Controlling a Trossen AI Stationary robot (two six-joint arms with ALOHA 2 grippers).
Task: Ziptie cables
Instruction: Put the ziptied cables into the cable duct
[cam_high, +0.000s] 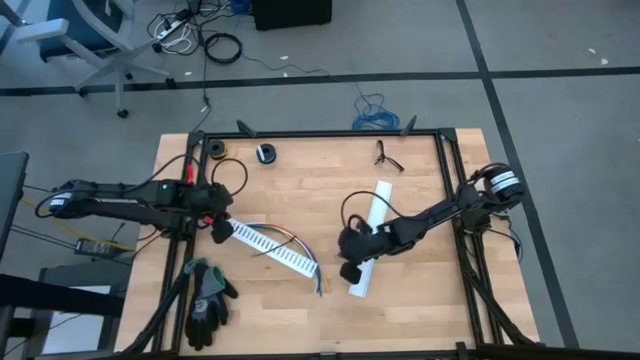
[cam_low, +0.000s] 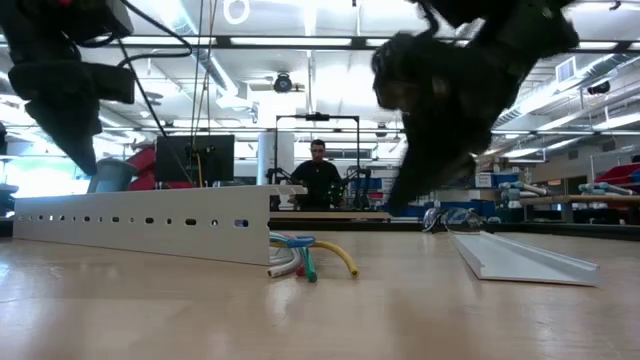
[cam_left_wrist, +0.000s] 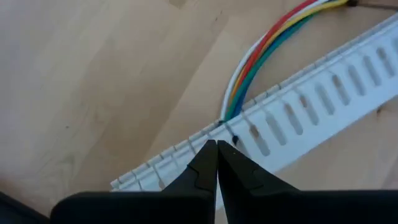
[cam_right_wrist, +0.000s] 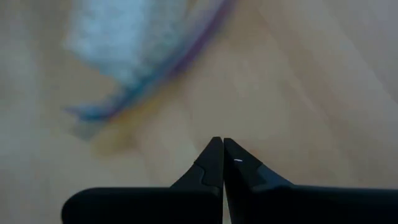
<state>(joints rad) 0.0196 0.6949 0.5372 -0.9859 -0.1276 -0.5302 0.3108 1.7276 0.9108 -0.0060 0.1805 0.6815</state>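
The cables (cam_high: 296, 243) lie alongside the slotted strip (cam_high: 272, 247), left of the plain strip (cam_high: 371, 240).

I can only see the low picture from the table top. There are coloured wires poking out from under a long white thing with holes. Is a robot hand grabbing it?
Observer: The left gripper is shut, its tips in the air just above the white slotted strip, at the end farthest from the wire tips you see. I cannot tell whether it pinches anything.
Operator: Where do the wires go?
Observer: The cables run side by side along the strip and curve away from it.
Operator: What's the other hand doing?
Observer: The right gripper is shut too, with nothing between its fingers.
Operator: Is it near the wires?
Observer: From above it sits over the plain white strip, beside the cable ends.
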